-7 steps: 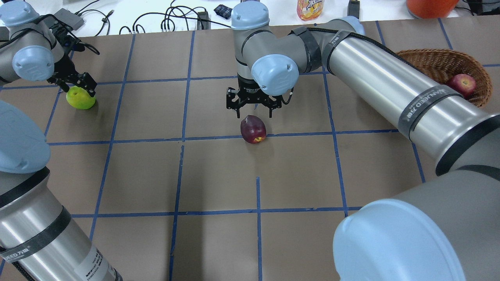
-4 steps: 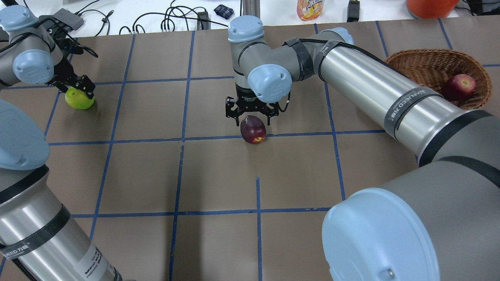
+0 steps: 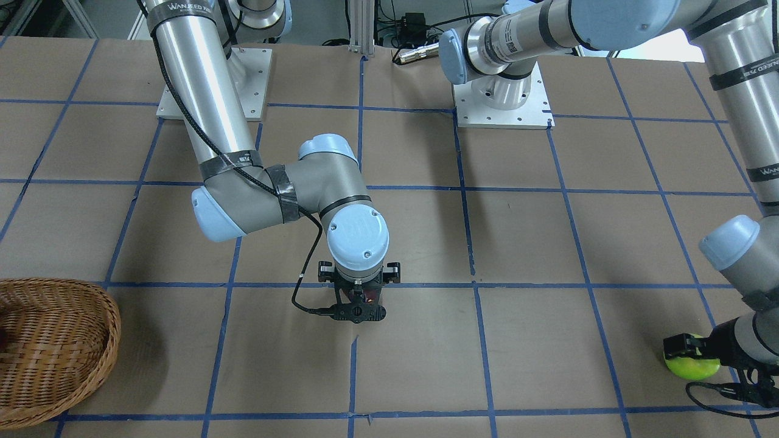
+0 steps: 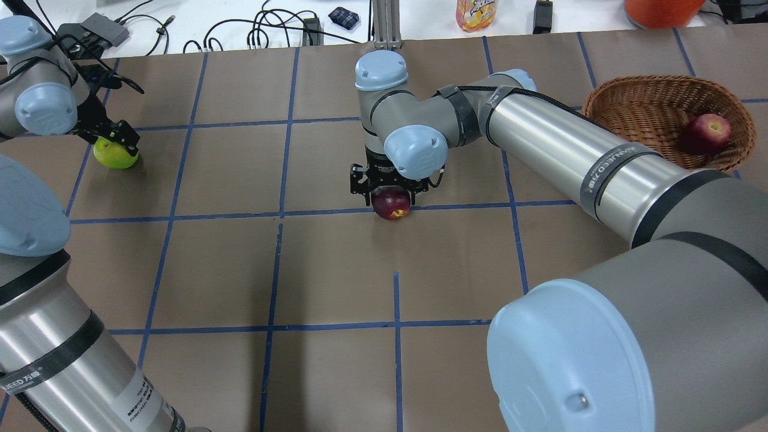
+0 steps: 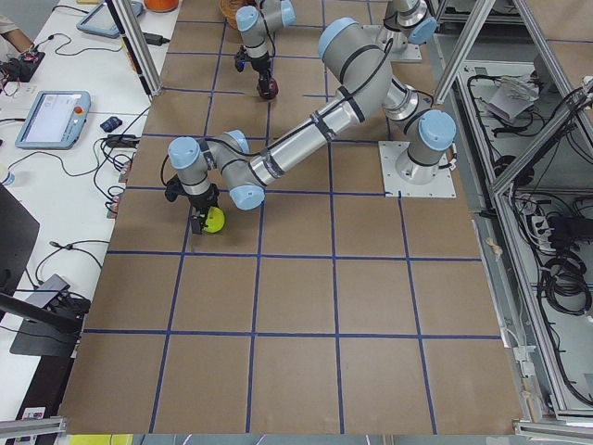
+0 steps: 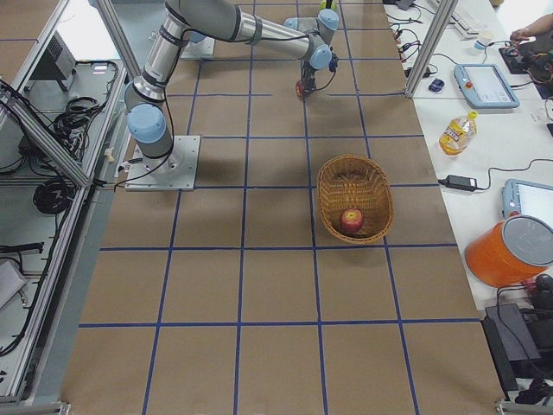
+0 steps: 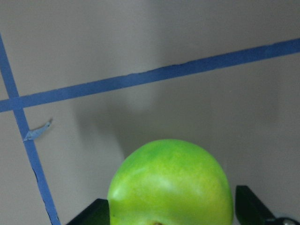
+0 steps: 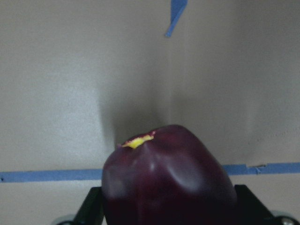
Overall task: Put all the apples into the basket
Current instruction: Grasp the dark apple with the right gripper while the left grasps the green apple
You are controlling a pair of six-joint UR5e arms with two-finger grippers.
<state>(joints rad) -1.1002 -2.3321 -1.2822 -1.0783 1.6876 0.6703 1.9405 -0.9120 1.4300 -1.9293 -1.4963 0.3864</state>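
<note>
The right pincer (image 4: 390,195) and left pincer (image 4: 116,146) have come down. Each is wide open, right around the purple apple (image 4: 393,208), left around the green apple (image 4: 114,159). A crooked squeeze could roll one away.

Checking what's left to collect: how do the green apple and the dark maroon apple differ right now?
Colour: the green apple is bright lime, the maroon apple dark purple with a yellow fleck. Place: the green apple lies far to the robot's left, the maroon apple mid-table. Arm: the left gripper straddles the green apple, the right gripper the maroon apple. Shared: both rest on the table, outside the basket.
</note>
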